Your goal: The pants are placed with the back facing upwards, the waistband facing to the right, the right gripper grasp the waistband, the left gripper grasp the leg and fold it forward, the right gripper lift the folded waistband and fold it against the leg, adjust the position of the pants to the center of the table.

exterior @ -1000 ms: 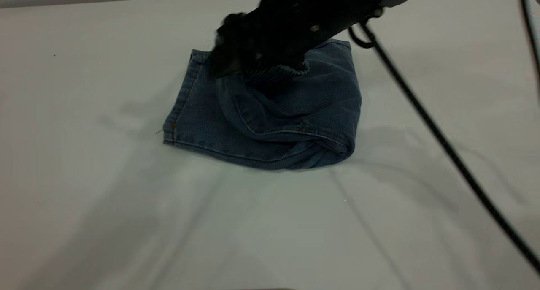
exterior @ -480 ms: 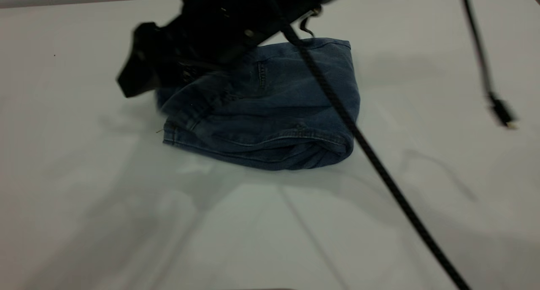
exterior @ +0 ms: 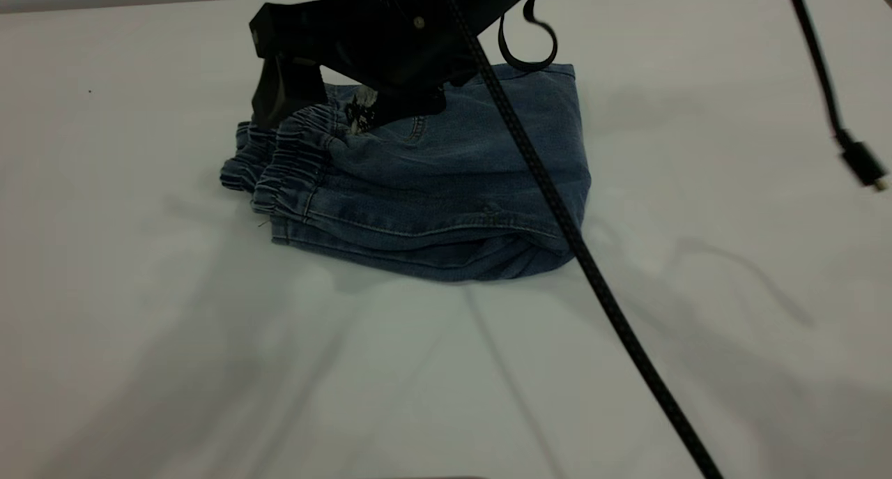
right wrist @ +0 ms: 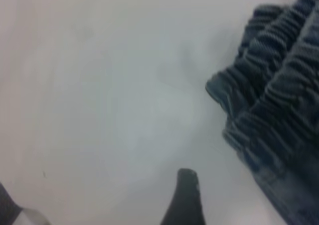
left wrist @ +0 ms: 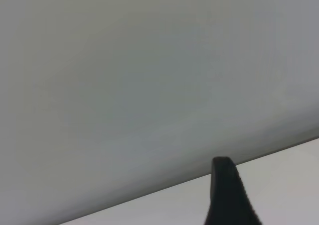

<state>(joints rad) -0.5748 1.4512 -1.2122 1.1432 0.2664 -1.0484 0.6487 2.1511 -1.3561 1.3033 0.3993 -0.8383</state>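
Observation:
The pants, faded blue denim, lie folded into a compact stack on the white table. Their ruffled waistband rests on top at the stack's left end, over the leg hem. My right gripper hovers just above the waistband, open, with no cloth between its fingers. In the right wrist view one dark fingertip hangs over bare table with the gathered waistband beside it. The left gripper is out of the exterior view and faces bare table and wall.
A black braided cable runs from the right arm diagonally across the pants toward the front right. A second cable with a plug dangles at the far right. White tabletop surrounds the pants on all sides.
My right gripper carried the waistband leftward over the folded leg, let it go and rose slightly. The waistband now lies at the stack's left end.

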